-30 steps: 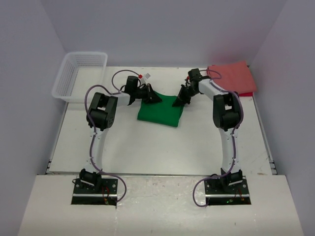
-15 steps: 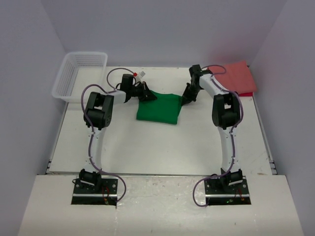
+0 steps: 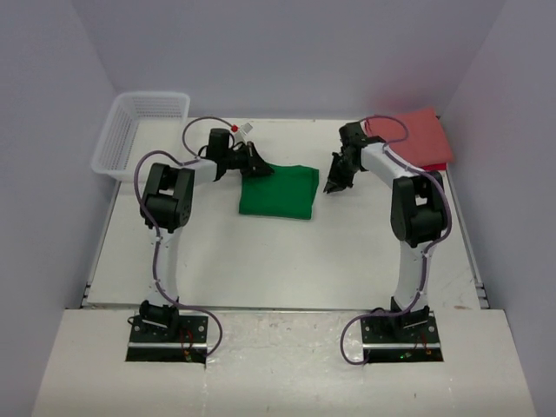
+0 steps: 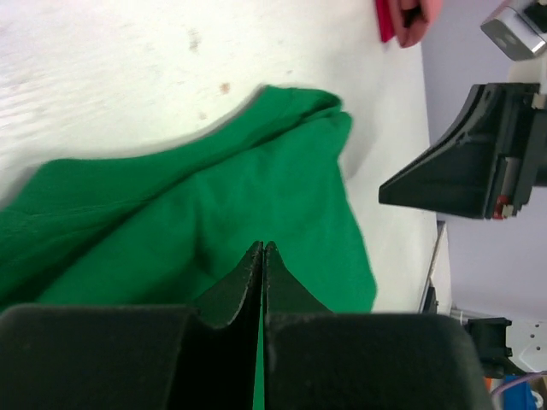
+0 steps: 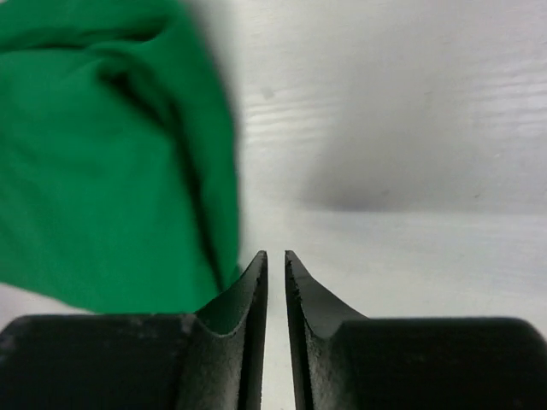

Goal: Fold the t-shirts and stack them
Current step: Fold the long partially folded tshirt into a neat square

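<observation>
The green t-shirt (image 3: 280, 190) lies folded into a rough rectangle on the white table (image 3: 261, 252), and everything else is placed around it. The left gripper (image 3: 259, 166) sits at the shirt's far left corner; in the left wrist view its fingers (image 4: 248, 278) are pressed tight together with green cloth all around the tips, but whether any fabric is actually pinched between them I cannot tell. Over on the other side, the right gripper (image 3: 334, 184) hangs just off the shirt's right edge, clear of the cloth, and the right wrist view shows its fingers (image 5: 301, 286) parted by a narrow slit with bare table showing through and nothing held. Beyond the green shirt, at the table's far right corner, the salmon-red t-shirt (image 3: 415, 135) rests folded flat, with a darker red layer peeking out along its near edge. Off to the far left of the green shirt stands a white mesh basket (image 3: 139, 130) at the table's corner. No brand, label or writing can be read on anything in view
</observation>
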`<state>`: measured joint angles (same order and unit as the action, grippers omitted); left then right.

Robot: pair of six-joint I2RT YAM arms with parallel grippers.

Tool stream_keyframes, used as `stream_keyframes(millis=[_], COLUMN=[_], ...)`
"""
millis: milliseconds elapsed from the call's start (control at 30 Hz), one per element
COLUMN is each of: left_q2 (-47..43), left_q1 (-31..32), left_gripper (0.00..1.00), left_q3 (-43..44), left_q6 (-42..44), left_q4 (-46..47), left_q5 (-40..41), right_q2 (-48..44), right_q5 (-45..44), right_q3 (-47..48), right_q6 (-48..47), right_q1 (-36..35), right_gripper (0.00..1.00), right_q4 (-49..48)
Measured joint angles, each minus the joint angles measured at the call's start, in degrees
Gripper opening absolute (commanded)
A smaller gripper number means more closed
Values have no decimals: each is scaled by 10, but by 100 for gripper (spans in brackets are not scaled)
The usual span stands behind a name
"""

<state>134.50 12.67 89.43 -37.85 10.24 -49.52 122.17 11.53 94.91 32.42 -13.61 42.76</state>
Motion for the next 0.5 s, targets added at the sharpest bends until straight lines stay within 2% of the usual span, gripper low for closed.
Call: stream_keyframes(millis=[200, 233, 267, 300, 400, 500], left_q2=[-92, -108, -124, -136, -161, -153], left_q1=[21, 26, 30, 34, 43, 46], left_gripper=[0, 0, 0, 0, 0, 0], left_q3=[-26, -31, -37, -41, -64, -94], left_q6=[2, 2, 2, 1, -5, -18], left_q4=[1, 3, 6, 10, 36, 61], left_q5=[-4, -4, -4, -5, -7, -14], right_q2=[-134, -148, -155, -158, -147, -105], right_q5=[24, 34, 45, 64, 149, 295], right_q3=[-92, -104, -111, -119, -139, -147], right_q6=[-32, -36, -38, -41, -35, 9], right_q1=[-27, -27, -27, -26, -22, -20], right_gripper=[18, 13, 0, 0, 0, 0], right_q4=[-88, -97, -106, -117, -145, -216])
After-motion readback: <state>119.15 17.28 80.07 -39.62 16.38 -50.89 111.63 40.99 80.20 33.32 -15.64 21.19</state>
